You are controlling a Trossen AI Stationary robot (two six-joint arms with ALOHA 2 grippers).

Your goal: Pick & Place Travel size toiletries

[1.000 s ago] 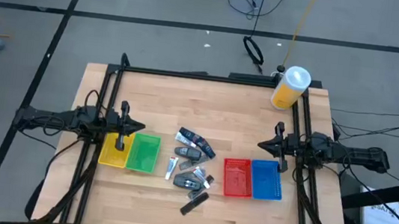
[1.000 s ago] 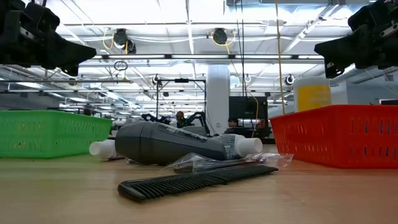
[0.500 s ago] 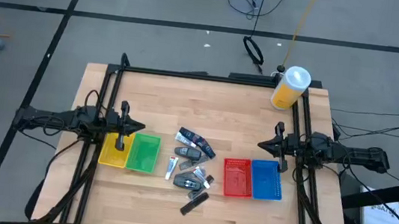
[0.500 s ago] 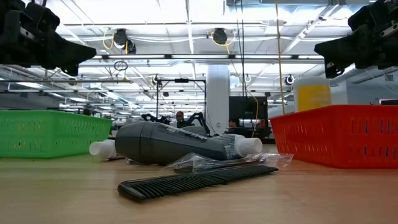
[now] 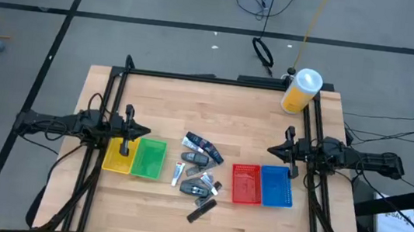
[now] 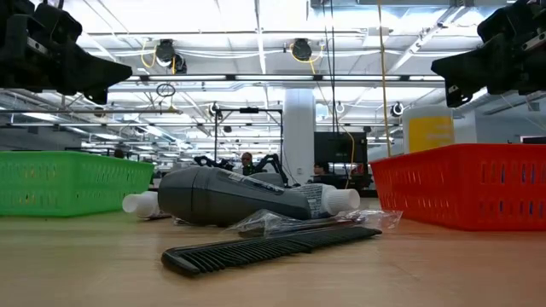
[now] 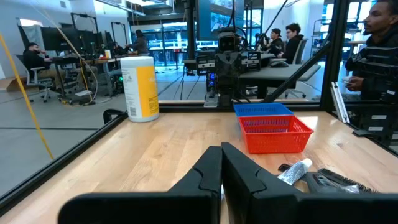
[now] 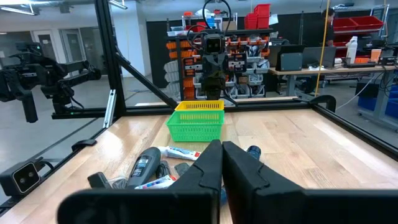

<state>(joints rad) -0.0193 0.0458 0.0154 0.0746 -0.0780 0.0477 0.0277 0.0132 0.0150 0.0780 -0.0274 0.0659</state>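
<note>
The travel size toiletries [image 5: 200,170] lie in a loose heap at the table's middle: dark grey bottles, white tubes with white caps, clear packets and a black comb [image 6: 264,247] nearest the front edge. In the low view a grey bottle [image 6: 226,196] rests on its side. My left gripper [image 5: 145,132] hovers shut above the table's left side, over the yellow bin [image 5: 118,155]. My right gripper [image 5: 271,150] hovers shut at the right, near the blue bin. In each wrist view the fingers [image 7: 222,163] [image 8: 222,155] meet, with nothing between them.
A green bin [image 5: 149,159] stands beside the yellow one on the left; a blue bin [image 5: 276,186] stands beside the red one on the right. A big yellow canister with a white lid [image 5: 301,91] stands at the far right corner. People sit and stand in the room beyond.
</note>
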